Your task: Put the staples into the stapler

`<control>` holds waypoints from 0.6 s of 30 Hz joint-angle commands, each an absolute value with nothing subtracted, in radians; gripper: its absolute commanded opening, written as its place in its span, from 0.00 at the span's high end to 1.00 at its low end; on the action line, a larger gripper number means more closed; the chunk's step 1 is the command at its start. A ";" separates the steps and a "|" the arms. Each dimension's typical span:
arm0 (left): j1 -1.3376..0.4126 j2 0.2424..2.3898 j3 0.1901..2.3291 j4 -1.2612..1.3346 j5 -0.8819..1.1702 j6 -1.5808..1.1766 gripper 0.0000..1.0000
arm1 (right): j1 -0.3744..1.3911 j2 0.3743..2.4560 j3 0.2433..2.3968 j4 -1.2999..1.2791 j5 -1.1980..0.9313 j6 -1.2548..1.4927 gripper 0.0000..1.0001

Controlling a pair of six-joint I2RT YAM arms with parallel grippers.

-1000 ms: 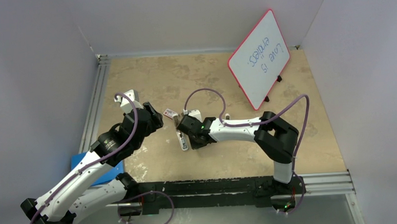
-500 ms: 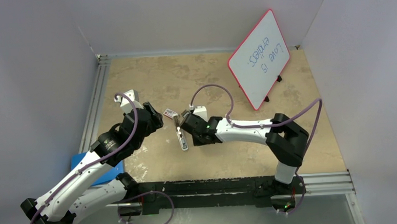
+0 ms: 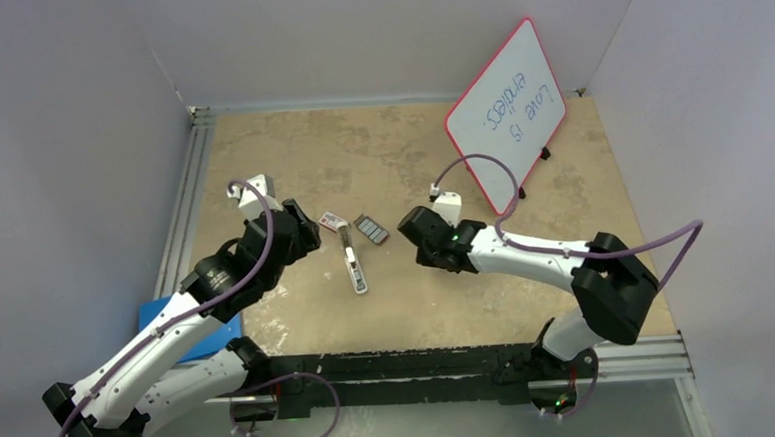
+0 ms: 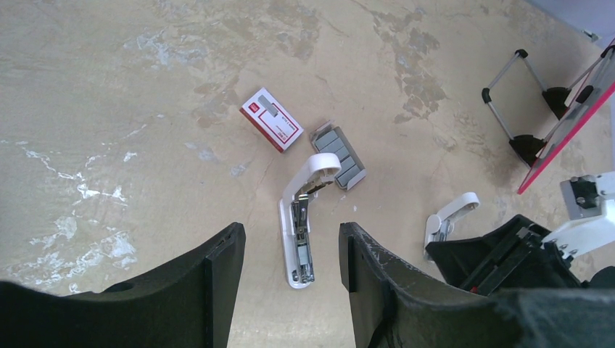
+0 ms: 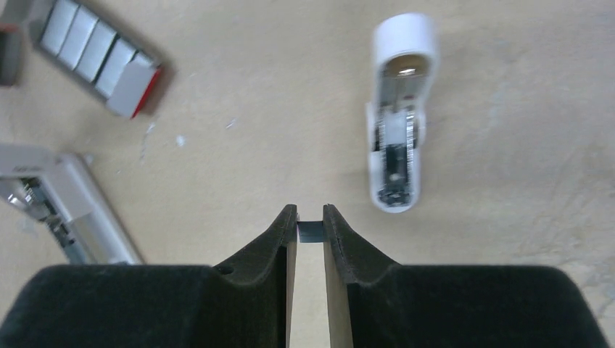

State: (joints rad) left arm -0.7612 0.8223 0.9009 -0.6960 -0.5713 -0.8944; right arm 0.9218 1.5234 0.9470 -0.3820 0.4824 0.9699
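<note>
The white stapler (image 3: 356, 270) lies open on the table, its metal channel showing in the left wrist view (image 4: 299, 243). The grey staples sit in their small tray (image 3: 371, 228) just behind it, and the red-and-white sleeve (image 3: 333, 221) lies apart to the left. My left gripper (image 4: 291, 230) is open and empty, well above the table, to the left of the stapler. My right gripper (image 5: 310, 214) is shut on a short grey strip of staples (image 5: 311, 230), held above the table to the right of the stapler (image 5: 69, 210) and tray (image 5: 94, 58).
A short stubby white piece (image 5: 399, 109) lies just right of my right gripper's tips. A red-framed whiteboard (image 3: 505, 112) stands on its legs at the back right. A blue block (image 3: 163, 315) sits under my left arm. Metal rails edge the table's left and front.
My right arm has pulled back to the right, away from the stapler, uncovering the staple tray. The left arm has barely moved.
</note>
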 commanded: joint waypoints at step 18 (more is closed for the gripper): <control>-0.758 0.841 0.904 -0.650 -0.562 -0.866 0.50 | 0.787 1.433 0.814 -0.251 0.548 0.907 0.78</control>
State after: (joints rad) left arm -0.7612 0.8425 0.9009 -0.6952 -0.5606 -0.8936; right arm 0.7910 1.4773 0.8196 -0.2989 0.5182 0.9401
